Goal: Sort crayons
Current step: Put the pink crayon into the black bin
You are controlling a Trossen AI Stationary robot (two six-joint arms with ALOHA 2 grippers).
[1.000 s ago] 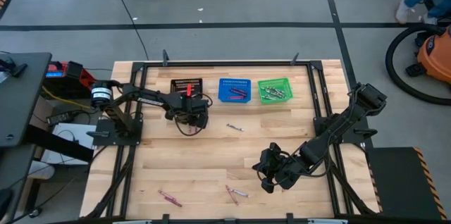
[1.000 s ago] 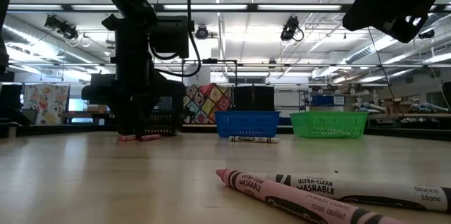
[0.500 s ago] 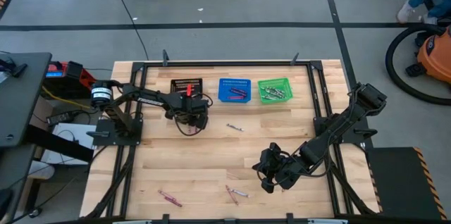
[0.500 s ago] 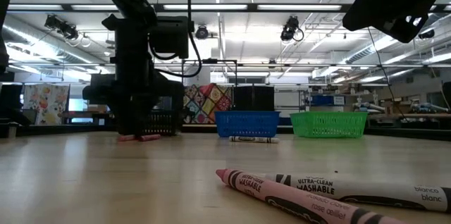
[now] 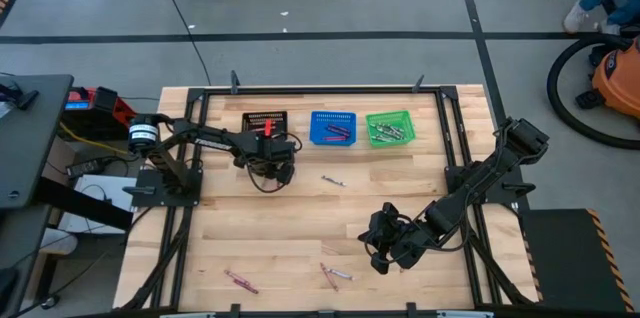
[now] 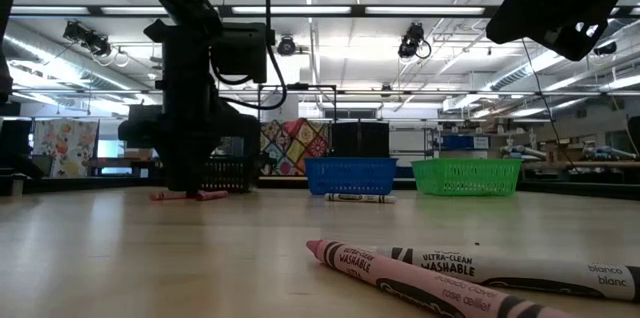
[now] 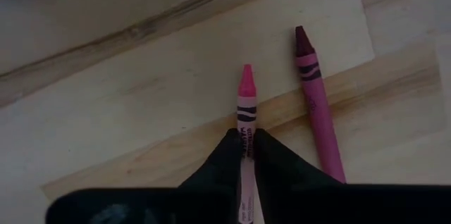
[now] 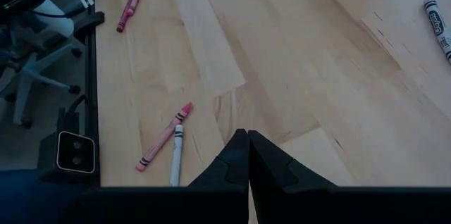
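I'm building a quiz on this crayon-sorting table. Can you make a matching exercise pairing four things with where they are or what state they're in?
Things:
1. pink crayon
2. magenta crayon
3. right gripper
4. green basket

States:
A. shut and empty, above bare wood
B. loose on the table beside the held one
C. rightmost in the basket row
D. clamped in the left gripper

Pairs: 1-D, 2-B, 3-A, 4-C

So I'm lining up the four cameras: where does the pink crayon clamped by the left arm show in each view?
High view: hidden under the left gripper, in front of the black basket.
Low view: pink crayon lying on the table at the foot of the left arm, before the black basket.
Left wrist view: pink crayon sticking out from between the shut jaws, a magenta crayon beside it.
Right wrist view: not in it.
Shared landmark: the black basket.
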